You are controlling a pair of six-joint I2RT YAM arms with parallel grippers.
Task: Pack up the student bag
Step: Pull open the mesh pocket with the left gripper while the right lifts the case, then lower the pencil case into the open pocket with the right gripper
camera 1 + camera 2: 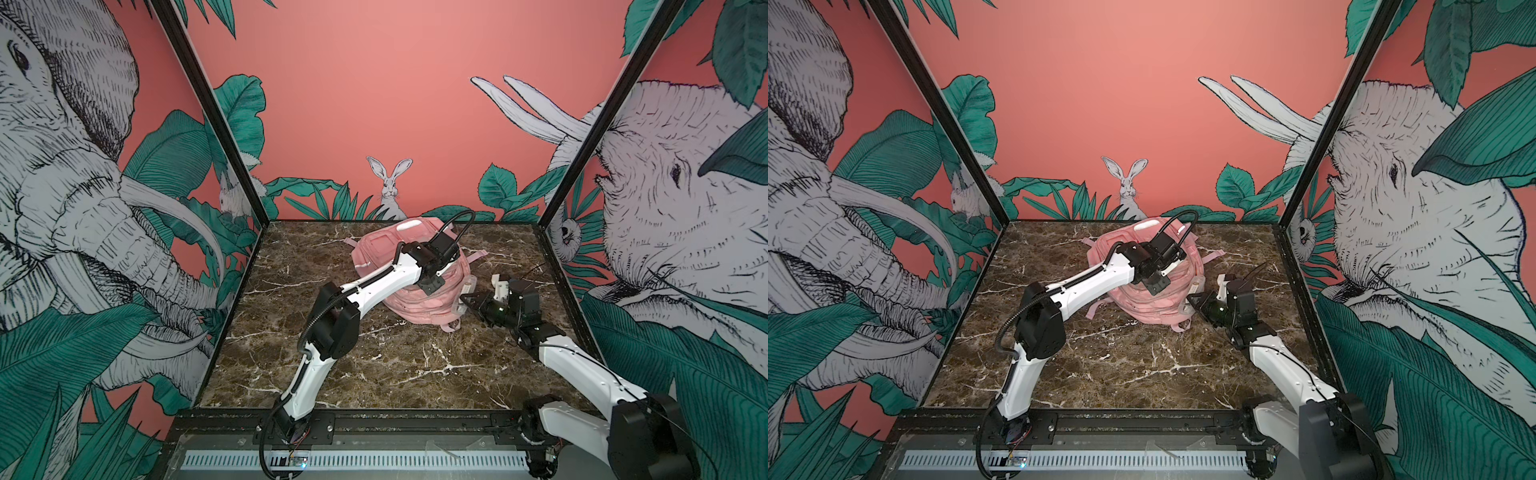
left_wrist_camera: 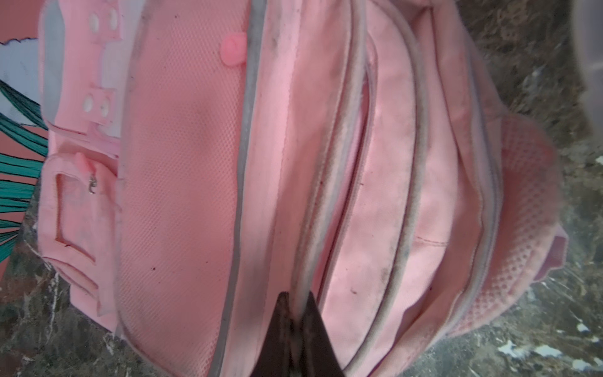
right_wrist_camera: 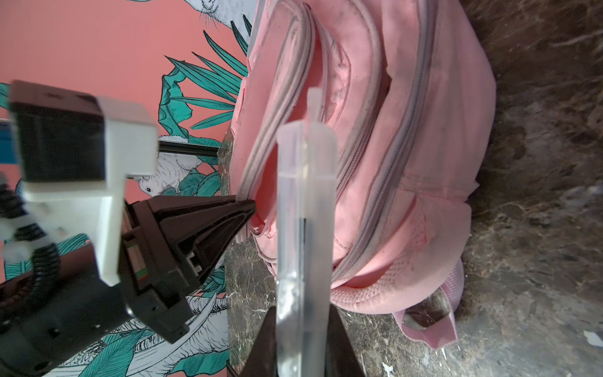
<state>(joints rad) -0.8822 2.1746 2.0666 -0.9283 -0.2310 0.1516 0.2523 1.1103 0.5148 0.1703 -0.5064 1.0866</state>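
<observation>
The student bag [image 1: 415, 305] [image 1: 1152, 309], a soft pink backpack, lies on the marble table toward the back middle. My left gripper [image 1: 434, 286] [image 1: 1156, 284] [image 2: 297, 300] reaches over it and is shut on the grey zipper edge [image 2: 329, 182] of one of its compartments. The right wrist view shows that gripper's tips [image 3: 249, 207] pinching the lip of a gaping opening in the bag [image 3: 424, 163]. My right gripper [image 1: 467, 299] [image 1: 1196, 301] [image 3: 301, 313] sits just right of the bag, shut on a long translucent plastic case [image 3: 305, 196] that points at the opening.
The bag's pink top loop [image 3: 430, 326] and straps [image 1: 478, 255] lie loose on the marble table [image 1: 374, 374]. Printed walls with black frame posts [image 1: 552, 216] close in the left, back and right sides. The left arm [image 1: 374, 286] crosses in front of the bag.
</observation>
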